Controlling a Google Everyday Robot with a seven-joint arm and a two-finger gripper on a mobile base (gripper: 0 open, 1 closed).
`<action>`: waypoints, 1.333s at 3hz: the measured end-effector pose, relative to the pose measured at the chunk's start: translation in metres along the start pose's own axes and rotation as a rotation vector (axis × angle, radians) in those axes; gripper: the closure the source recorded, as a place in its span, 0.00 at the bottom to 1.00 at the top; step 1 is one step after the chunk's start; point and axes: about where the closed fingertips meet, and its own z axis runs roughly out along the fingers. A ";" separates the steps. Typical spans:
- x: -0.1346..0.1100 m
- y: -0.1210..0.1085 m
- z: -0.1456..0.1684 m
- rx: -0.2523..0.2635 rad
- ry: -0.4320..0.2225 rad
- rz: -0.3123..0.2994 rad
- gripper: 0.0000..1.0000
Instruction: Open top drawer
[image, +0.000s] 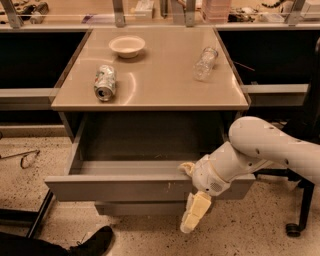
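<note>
The fingers (187, 168) of the gripper (188, 198) stand apart. One pale finger is curled over the top rim of the top drawer (120, 188), right of its middle. The other hangs down before the drawer's face and, as far as I can see, is not pressed against it. The drawer juts well out from under the front edge of the bench (165, 95), its grey inside open to view. I'd judge the pull all but finished. The next move is to lift the hooked finger off the rim and draw the arm (270, 145) away without nudging the drawer back in.
</note>
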 end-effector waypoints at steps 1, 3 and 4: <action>0.010 0.011 -0.004 -0.014 0.019 0.035 0.00; 0.015 0.038 -0.010 -0.040 0.041 0.073 0.00; 0.016 0.042 -0.007 -0.048 0.042 0.070 0.00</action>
